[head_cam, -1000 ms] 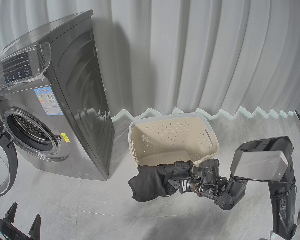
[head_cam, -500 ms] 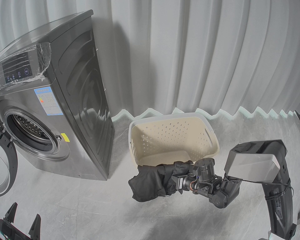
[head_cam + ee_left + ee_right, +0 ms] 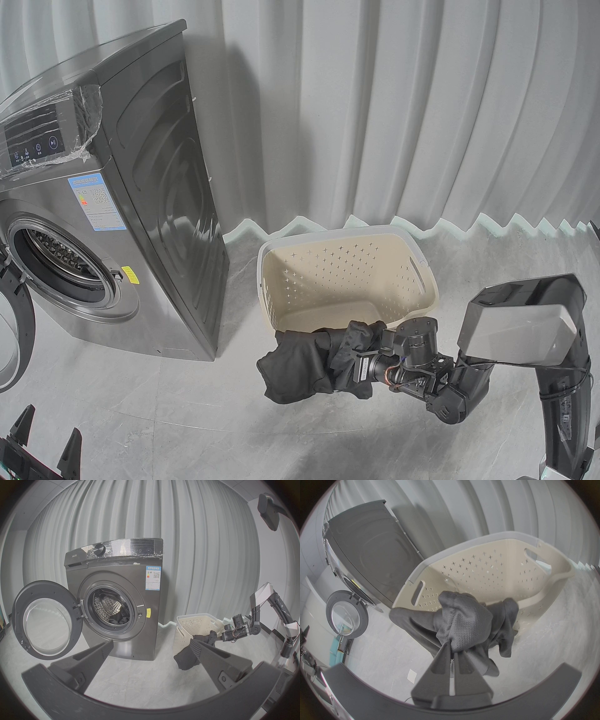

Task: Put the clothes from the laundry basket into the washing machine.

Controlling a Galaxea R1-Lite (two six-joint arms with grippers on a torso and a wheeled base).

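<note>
A dark garment [image 3: 306, 365] hangs over the near rim of the beige laundry basket [image 3: 350, 275] and droops to the floor outside it. My right gripper [image 3: 357, 370] is shut on a bunched fold of this garment [image 3: 462, 623], at the basket's near side; its own view shows the fingers [image 3: 445, 658] pinched together on the cloth. The grey washing machine [image 3: 125, 206] stands to the left with its round door [image 3: 43, 619] swung open and some dark cloth in the drum [image 3: 120, 619]. Low at the near left, my left gripper [image 3: 45, 437] is open with nothing in it [image 3: 151, 643].
White curtains [image 3: 387, 112] hang behind the basket and the machine. The open door [image 3: 15, 325] juts out at the far left, close to my left gripper. Bare grey floor [image 3: 187, 400] lies between the machine and the basket.
The right arm pushed left into the garment, then drew back a little to the right. More cloth is now bunched around its fingers. The left gripper has not moved.
</note>
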